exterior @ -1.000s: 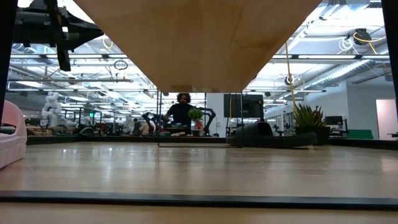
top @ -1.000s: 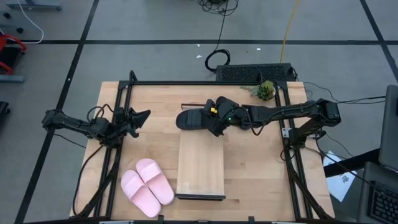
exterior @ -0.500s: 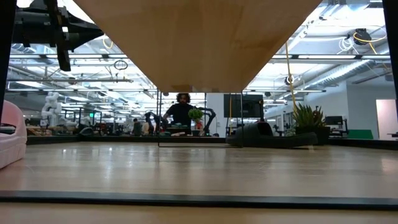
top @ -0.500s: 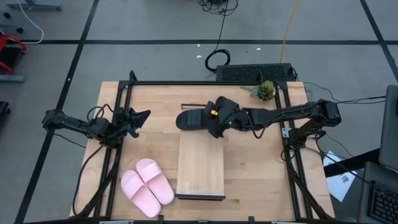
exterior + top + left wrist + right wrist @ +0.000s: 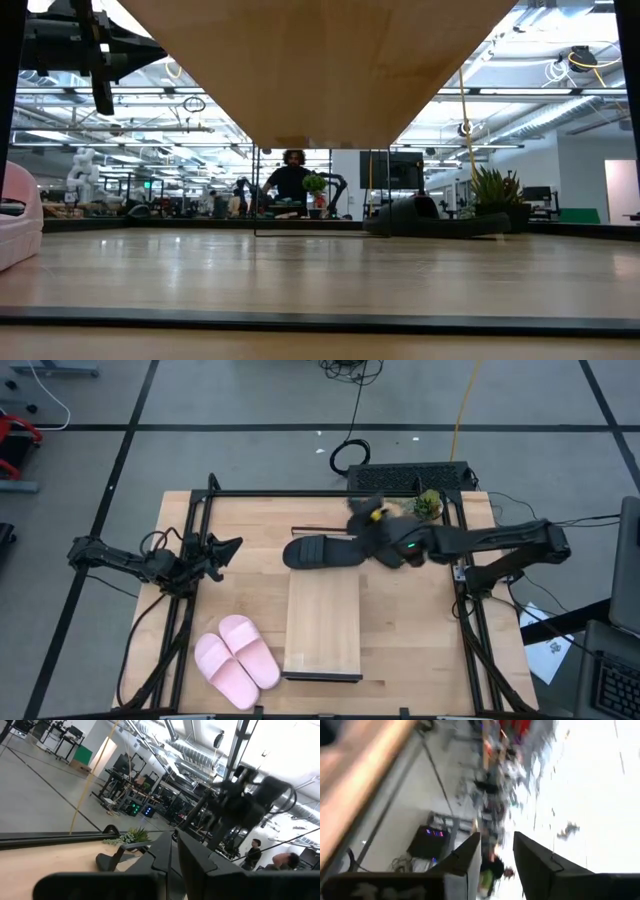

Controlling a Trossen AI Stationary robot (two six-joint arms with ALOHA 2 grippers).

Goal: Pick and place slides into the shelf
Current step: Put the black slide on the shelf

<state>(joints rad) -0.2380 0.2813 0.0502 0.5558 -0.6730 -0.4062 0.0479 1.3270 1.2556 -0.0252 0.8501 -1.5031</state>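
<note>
A small green plant (image 5: 427, 505) sat at the bench's (image 5: 420, 620) far edge — a person (image 5: 291, 178) sat beyond.

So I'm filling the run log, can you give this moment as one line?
left gripper: idle at table's left, shut | right gripper: empty, open, beyond black slide | pink slides: on table | shelf: a black slide on it

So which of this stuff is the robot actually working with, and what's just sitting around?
Part of the job:
- black slide lying on the table by the shelf's far end
- pink slides, a pair near the front left
- shelf, the other black slide on it
- right gripper, left gripper

Just lying about:
- small green plant
- black keyboard-like unit at the far edge
</note>
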